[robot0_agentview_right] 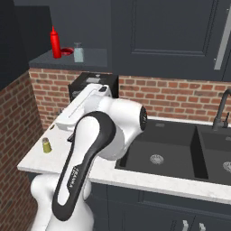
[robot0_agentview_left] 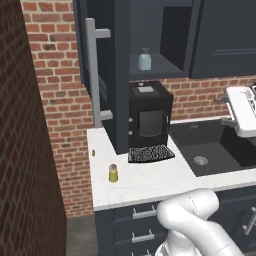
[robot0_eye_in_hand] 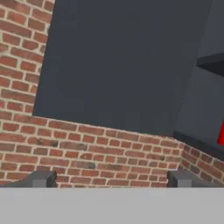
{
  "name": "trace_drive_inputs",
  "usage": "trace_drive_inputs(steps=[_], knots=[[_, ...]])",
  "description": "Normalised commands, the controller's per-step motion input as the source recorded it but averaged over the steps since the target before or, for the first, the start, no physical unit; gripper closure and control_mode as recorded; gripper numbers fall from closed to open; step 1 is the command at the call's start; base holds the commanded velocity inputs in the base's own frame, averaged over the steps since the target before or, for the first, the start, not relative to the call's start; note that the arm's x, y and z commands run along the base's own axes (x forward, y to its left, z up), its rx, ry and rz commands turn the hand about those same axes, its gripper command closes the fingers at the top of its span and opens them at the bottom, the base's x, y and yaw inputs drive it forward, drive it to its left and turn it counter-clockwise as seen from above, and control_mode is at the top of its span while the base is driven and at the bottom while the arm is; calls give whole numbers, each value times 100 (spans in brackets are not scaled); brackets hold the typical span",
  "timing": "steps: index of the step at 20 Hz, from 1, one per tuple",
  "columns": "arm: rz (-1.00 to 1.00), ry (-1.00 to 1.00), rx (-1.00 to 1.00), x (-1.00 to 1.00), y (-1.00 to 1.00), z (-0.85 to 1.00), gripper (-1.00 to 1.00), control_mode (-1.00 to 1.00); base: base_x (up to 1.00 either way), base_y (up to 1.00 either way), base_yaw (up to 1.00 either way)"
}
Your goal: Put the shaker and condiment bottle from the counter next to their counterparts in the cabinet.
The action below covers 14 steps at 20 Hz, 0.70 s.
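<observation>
Looking along my end effector right now, I see brick wall and the dark underside and side of the cabinet, with my two fingertips standing wide apart and nothing between them, so I'm empty-handed. Up on the open cabinet shelf the red condiment bottle already stands upright, nozzle pointing straight up, just beside the pale blue-grey counterpart jar; a sliver of red at the right edge of my hand view looks like that same bottle. So by my reckoning the bottle is done and the shaker is what's left. The shaker sits on the table near its left front area, well apart from the black appliance, and stands upright with its long axis vertical and its dark cap on top. Here's the relation that matters: my end effector is up high, facing the wall beneath the cabinet, while the shaker lies well below and toward the front-left of the table, below where I'm looking. I judge the coming move calls for swinging down toward that corner, then approaching the squat body from the side or from above with my fingers kept wide.
</observation>
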Motion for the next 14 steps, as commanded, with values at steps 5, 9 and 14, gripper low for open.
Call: trace_drive_inputs(steps=[5,9,14], knots=[[23,0,-26,-8,9,-100,-100,-100,0,0,0],[11,0,-27,0,18,-98,-100,-100,0,0,0],[-8,0,-21,-17,16,-89,-100,-100,0,0,0]])
